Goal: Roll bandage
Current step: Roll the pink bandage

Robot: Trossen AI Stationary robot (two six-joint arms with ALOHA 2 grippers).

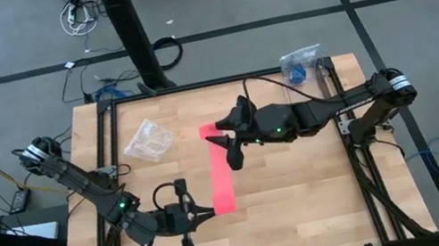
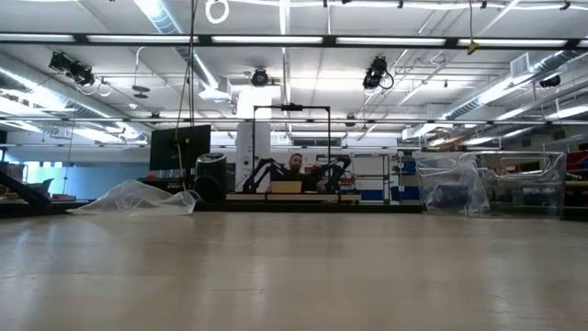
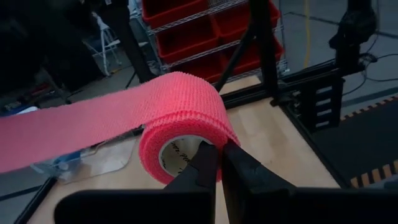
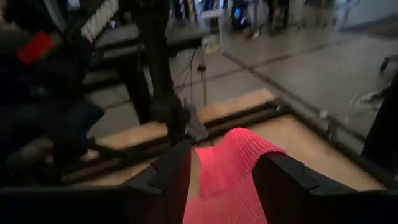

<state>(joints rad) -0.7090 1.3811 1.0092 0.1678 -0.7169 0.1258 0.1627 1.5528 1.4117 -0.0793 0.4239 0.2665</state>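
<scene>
Jaws of the left gripper [image 3: 219, 163] clenched on the rolled end of the bandage [image 1: 220, 174], pinching the roll's wall at the near end of the strip. Right gripper [image 4: 225, 177] jaws parted, straddling the strip's far end, pink fabric between them. Strip held in the air above mid-desk [image 1: 307, 207], running near to far. Crumpled clear bag [image 1: 148, 139] far-left. Judged step: rolling under way, mostly rolled. Next: turn the roll toward the far end, keeping tension.
</scene>
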